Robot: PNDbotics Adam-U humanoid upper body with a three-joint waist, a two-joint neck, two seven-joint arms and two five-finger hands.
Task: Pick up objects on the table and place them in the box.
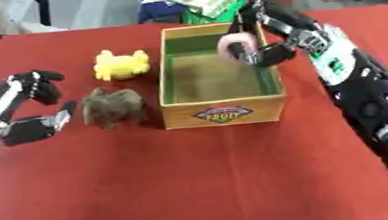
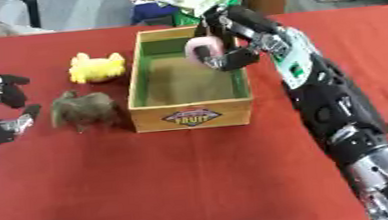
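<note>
One box (image 1: 223,113): wooden, open-topped, green-lined inside, a fruit label on the near wall, standing at the middle of a red tabletop (image 1: 195,182). Nothing visibly lying on the box floor.

Three small things in all. One pink, rounded object (image 1: 230,47), held in the air above the far right part of the box, just inside the right wall line. One yellow plush toy (image 1: 122,64), on the tabletop left of the box, beside its far left corner. One brown furry toy (image 1: 112,107), on the tabletop left of the box, nearer than the yellow one, just beside the left wall; whether touching the wall, not clear.

Two hands. Right hand (image 2: 228,54): reaching in from the right over the box rim, fingers curled round the pink object, clasping it from the right side. Left hand (image 1: 31,108): at the left edge of the tabletop, fingers loosely bent and spread, grasping nothing, palm turned toward the brown furry toy. Brown toy just to the right of this hand, apart from it, in line with the gap between thumb and fingers. Yellow toy farther and to the right of the same hand, well apart from it.

Beyond the far tabletop edge: a pile of green and white items (image 1: 205,0), indistinct.
</note>
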